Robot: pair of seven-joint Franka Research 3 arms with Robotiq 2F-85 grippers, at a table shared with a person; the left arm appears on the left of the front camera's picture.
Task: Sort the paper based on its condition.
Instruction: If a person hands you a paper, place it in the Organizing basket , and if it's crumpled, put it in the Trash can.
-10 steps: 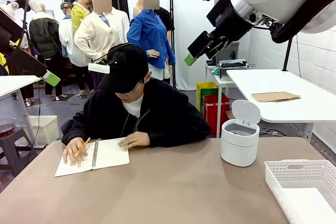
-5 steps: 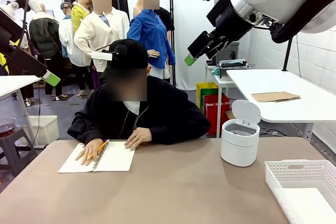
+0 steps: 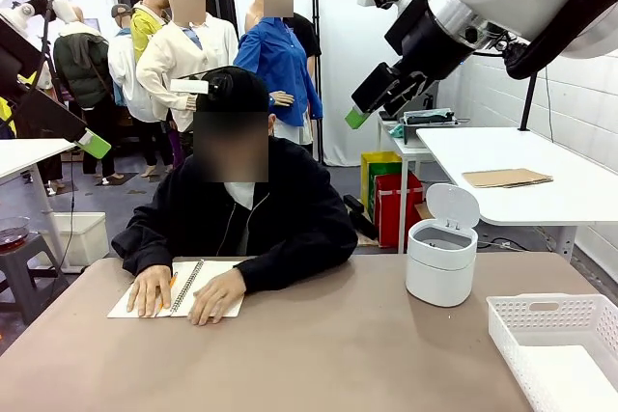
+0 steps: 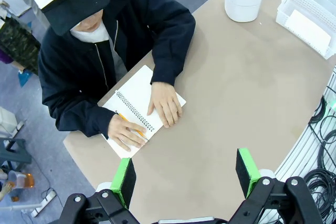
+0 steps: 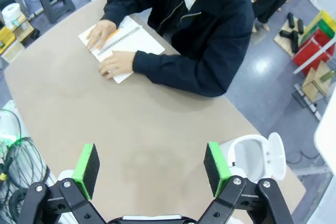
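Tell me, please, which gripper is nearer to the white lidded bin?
Right. The right gripper hangs open high over the table with the bin just below and beside it; the left gripper hangs over the table's other end, toward the notebook, the bin far across.

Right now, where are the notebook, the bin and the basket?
notebook (image 4: 140,92): left wrist view, bare page beside the spiral.
bin (image 3: 439,275): front view, round white body.
basket (image 3: 546,315): front view, far wall.
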